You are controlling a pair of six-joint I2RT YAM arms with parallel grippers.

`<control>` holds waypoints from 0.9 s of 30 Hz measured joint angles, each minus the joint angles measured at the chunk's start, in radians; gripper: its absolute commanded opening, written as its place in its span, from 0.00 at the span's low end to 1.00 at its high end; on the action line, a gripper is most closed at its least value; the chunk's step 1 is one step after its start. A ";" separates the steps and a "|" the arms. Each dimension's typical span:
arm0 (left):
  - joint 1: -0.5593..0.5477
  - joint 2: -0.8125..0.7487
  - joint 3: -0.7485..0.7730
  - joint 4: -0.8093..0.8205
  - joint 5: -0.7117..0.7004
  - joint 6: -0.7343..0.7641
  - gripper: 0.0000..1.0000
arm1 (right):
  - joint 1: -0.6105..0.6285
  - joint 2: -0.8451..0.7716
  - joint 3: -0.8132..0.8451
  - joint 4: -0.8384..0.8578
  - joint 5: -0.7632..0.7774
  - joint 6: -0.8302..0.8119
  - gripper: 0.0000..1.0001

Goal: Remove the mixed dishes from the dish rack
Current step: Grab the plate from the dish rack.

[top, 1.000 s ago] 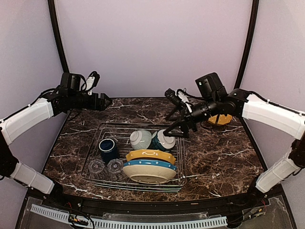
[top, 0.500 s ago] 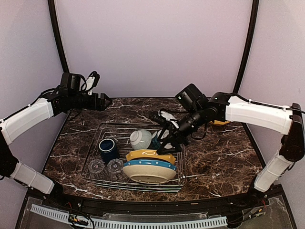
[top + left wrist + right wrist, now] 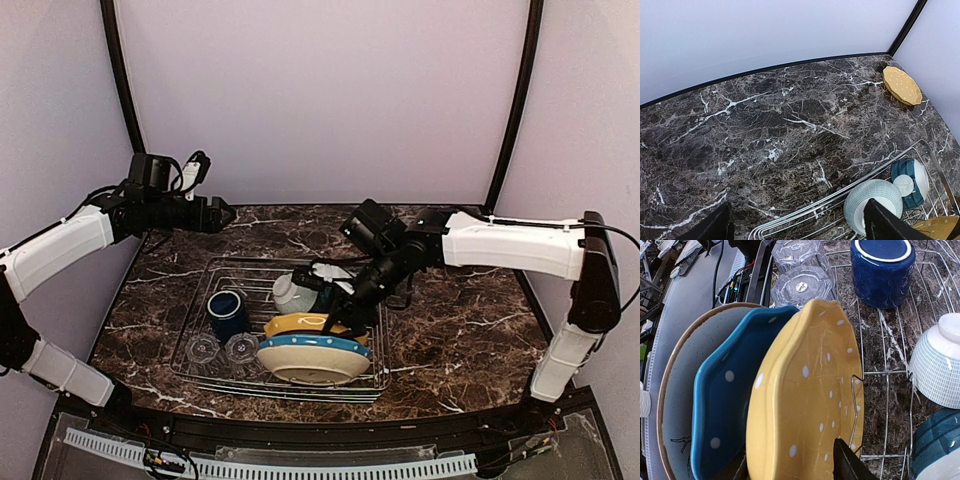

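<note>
**Tight plate pick — neighbours at risk**

At the upper left of the top view, the left gripper [image 3: 222,213] hangs above the table with its jaws wide and empty. It poses no hazard there, but it is too far off to steady anything.

The rack [image 3: 200,290] sits lower centre, with the mug [image 3: 228,312] and two glasses [image 3: 241,347] at its left end. A jolt through the wires could, I judge, tip the glasses.

To their right the plates stand on edge, packed close. The right gripper [image 3: 794,464] straddles the rim of the yellow plate [image 3: 805,390], with one finger in the gap beside the blue plate [image 3: 725,405]. It does not pinch yet.

- A thin edge hold could let the plate swing or slip.
- The inner finger could lever the blue plate over.
- A wire prong [image 3: 855,405] could snag the rim.

Behind the plates, the pale bowl [image 3: 940,365] lies near the likely lift path — a swinging plate could clip it.
</note>
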 measured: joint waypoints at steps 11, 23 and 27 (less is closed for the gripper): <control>0.000 0.008 0.000 -0.018 0.001 0.000 0.89 | 0.039 0.018 0.008 -0.016 0.060 -0.002 0.29; 0.000 0.014 0.000 -0.020 0.002 0.000 0.89 | 0.046 0.011 0.032 0.011 0.123 -0.055 0.15; 0.000 0.014 0.000 -0.020 0.002 0.000 0.89 | 0.053 0.006 0.031 0.013 0.136 -0.059 0.10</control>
